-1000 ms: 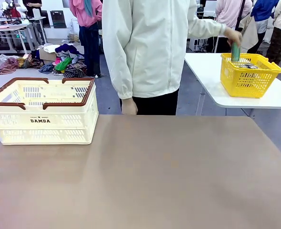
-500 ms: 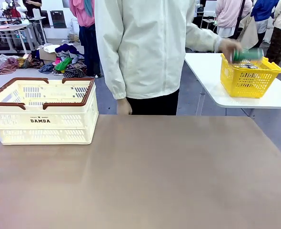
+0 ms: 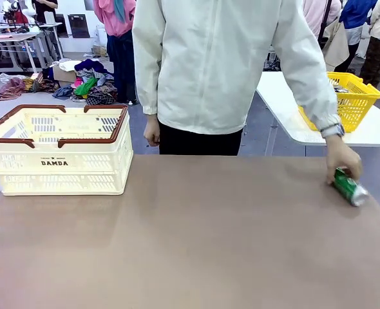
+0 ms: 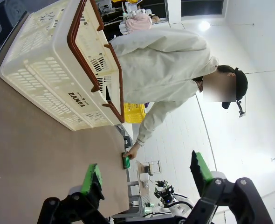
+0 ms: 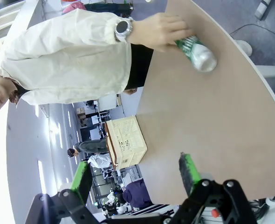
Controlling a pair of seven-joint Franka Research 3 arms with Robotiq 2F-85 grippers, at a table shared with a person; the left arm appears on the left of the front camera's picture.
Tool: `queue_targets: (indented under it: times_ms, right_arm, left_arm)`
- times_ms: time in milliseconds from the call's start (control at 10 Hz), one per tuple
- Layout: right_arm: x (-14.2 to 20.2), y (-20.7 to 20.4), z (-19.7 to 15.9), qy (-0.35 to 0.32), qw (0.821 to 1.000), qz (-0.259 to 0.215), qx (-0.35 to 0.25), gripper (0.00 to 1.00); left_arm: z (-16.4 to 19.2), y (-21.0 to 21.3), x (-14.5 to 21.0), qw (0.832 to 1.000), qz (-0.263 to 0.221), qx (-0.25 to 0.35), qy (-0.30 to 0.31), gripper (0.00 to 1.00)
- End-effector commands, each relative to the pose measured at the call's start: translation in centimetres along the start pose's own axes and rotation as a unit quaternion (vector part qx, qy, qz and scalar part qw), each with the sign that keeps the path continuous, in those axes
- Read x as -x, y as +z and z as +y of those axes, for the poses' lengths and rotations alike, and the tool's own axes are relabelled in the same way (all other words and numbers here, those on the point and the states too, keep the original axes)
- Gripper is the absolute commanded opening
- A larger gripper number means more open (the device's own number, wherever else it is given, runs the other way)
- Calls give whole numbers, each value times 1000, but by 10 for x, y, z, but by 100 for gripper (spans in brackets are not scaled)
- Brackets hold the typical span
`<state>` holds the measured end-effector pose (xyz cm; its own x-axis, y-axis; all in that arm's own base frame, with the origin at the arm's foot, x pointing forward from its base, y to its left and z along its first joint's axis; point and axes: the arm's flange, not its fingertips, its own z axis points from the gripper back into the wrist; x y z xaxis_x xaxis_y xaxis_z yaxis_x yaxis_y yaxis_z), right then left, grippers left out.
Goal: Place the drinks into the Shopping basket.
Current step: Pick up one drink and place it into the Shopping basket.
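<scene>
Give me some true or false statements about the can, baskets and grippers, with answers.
1. The green can lies on its side on the brown table, the person's hand on it. True.
2. The can is inside the Shopping basket. False: it lies far to the right of it.
3. The left gripper and right gripper are open, holding nothing. True.
4. The yellow basket stands on the brown table. False: it stands on the white side table.

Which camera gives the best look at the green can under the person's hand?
Right wrist view: the green can lies on its side, large, silver end clear, the person's hand on it. Front view shows it smaller, partly under the hand; left wrist view, a green speck.
</scene>
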<state>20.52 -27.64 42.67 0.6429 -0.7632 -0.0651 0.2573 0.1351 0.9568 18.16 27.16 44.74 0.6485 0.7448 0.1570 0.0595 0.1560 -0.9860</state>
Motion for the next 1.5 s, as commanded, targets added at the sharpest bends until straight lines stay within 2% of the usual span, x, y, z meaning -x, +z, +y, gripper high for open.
queue_targets:
  times_ms: [0, 900, 1000, 1100, 1200, 1300, 1400]
  right_arm:
    - [-1, 2, 1, 7, 1000, 0, -8, 100]
    - [0, 0, 0, 0, 1000, 0, 0, 100]
    - [5, -17, 12, 33, 998, 9, 50, 100]
    - [7, -46, 29, 79, 990, 49, 105, 100]
    - [5, -77, 50, 117, 974, 54, 186, 100]
    - [4, -104, 65, 151, 955, 61, 249, 100]
    - [6, -134, 72, 210, 919, 67, 326, 100]
  left_arm:
    - [-1, 1, -1, 1000, -1, 6, -9, 100]
    - [-1, 1, -1, 1000, -1, 6, -9, 100]
    - [-1, 1, -1, 1000, -1, 6, -9, 100]
    - [-1, 1, -1, 1000, -1, 6, -9, 100]
    - [-1, 1, -1, 1000, -1, 6, -9, 100]
    - [-1, 1, -1, 1000, -1, 6, -9, 100]
    - [-1, 1, -1, 1000, -1, 6, -9, 100]
